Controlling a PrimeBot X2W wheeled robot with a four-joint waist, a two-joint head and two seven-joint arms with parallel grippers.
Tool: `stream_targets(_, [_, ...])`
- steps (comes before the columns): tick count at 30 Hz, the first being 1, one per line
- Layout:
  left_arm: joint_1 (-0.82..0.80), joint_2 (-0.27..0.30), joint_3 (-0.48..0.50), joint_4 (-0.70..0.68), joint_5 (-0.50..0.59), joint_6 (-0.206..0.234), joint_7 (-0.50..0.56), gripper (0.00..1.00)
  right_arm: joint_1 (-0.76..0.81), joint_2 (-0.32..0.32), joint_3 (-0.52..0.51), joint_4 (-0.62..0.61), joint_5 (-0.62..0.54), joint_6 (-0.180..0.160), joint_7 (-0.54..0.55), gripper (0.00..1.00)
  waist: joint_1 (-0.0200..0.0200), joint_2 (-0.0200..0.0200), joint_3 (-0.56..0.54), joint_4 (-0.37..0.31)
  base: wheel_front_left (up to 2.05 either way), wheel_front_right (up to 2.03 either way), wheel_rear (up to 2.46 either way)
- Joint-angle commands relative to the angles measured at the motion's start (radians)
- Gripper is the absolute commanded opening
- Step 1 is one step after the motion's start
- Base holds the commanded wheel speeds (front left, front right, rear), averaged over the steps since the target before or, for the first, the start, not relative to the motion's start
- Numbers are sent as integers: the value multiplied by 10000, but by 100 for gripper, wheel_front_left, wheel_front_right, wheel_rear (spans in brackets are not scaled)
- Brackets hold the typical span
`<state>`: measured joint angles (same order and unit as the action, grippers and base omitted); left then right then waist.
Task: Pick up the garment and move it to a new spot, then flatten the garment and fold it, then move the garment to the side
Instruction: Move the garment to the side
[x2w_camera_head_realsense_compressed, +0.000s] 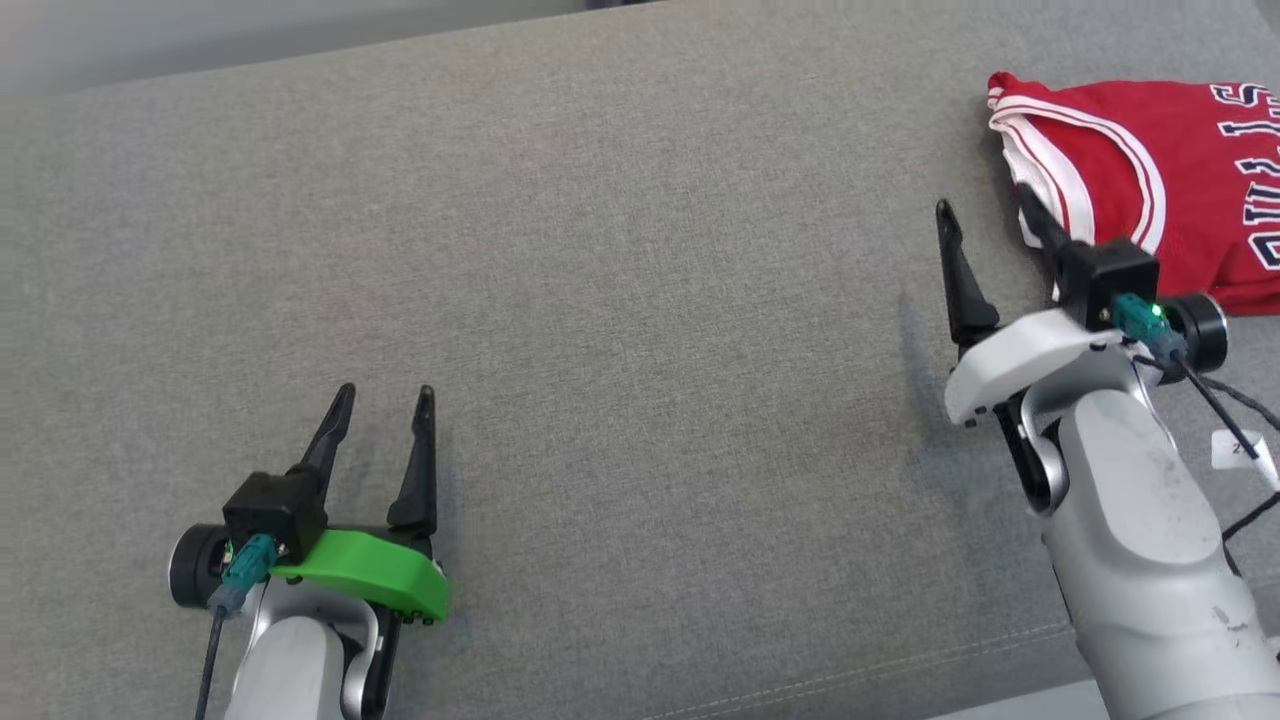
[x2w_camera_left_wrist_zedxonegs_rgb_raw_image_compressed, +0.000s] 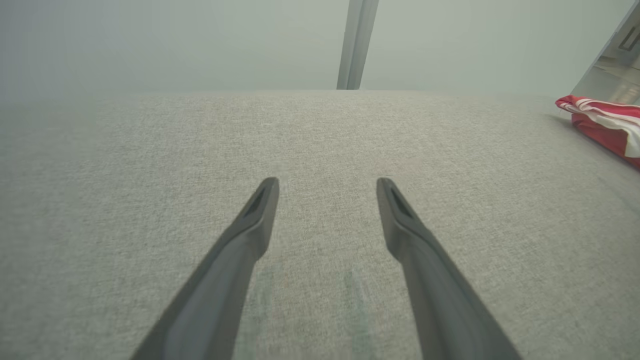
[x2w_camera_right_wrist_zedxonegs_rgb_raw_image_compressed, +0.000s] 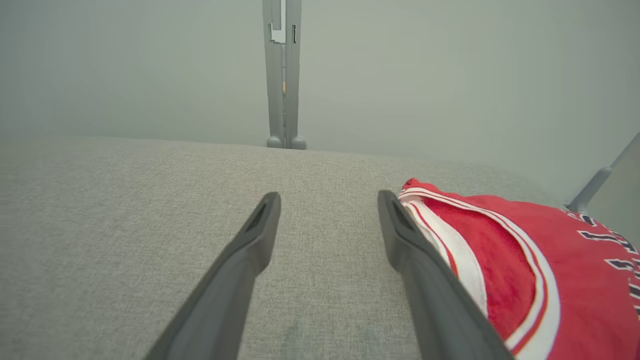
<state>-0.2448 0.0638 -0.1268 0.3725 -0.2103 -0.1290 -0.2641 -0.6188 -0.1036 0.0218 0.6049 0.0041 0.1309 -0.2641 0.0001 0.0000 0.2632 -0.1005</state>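
Observation:
The garment (x2w_camera_head_realsense_compressed: 1150, 180) is a red basketball jersey with white trim and dark lettering, lying folded at the far right of the grey cushion (x2w_camera_head_realsense_compressed: 640, 330). My right gripper (x2w_camera_head_realsense_compressed: 985, 210) stands open at the jersey's left edge with nothing between its fingers; its right finger lies against the white trim. In the right wrist view the garment (x2w_camera_right_wrist_zedxonegs_rgb_raw_image_compressed: 525, 270) sits just right of the right gripper (x2w_camera_right_wrist_zedxonegs_rgb_raw_image_compressed: 327, 200). My left gripper (x2w_camera_head_realsense_compressed: 385, 395) is open at the lower left, far from the jersey. The left wrist view shows the left gripper (x2w_camera_left_wrist_zedxonegs_rgb_raw_image_compressed: 327, 182) over bare fabric and the garment (x2w_camera_left_wrist_zedxonegs_rgb_raw_image_compressed: 605, 122) at the right edge.
The cushion's front seam (x2w_camera_head_realsense_compressed: 900, 670) runs along the bottom right. A pale wall with a grey vertical post (x2w_camera_right_wrist_zedxonegs_rgb_raw_image_compressed: 282, 75) rises behind the cushion's far edge. Cables (x2w_camera_head_realsense_compressed: 1235, 420) trail from my right wrist.

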Motion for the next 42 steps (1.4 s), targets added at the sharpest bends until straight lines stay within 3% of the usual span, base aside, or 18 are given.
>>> stream_targets(1, [190, -12, 159, 63, 88, -23, 9, 100, 260, 2, -15, -27, 144, -8, 5, 100, -1, 0, -419, 371, 0, 0, 0])
stream_targets(9, [718, -111, 1041, 413, 393, 23, 9, 100, 1790, 294, 79, 9, 548, -8, 5, 100, -1, 0, -1382, 891, 0, 0, 0])
stream_targets(19, [1147, -116, 1083, 974, 265, 363, 9, 100, 2743, 450, 45, 176, 389, -8, 5, 100, -1, 0, -2295, 1139, 0, 0, 0])
stream_targets(33, [1365, -115, 1085, 1099, 227, 279, 9, 100, 3372, 509, -5, -431, 92, -8, 5, 100, -1, 0, -2742, 1103, 0, 0, 0])
stream_targets(42, [1335, -114, 1223, 1267, 423, 498, 9, 100, 3504, 513, 32, -693, 99, -8, 5, 100, -1, 0, -2822, 969, 0, 0, 0])
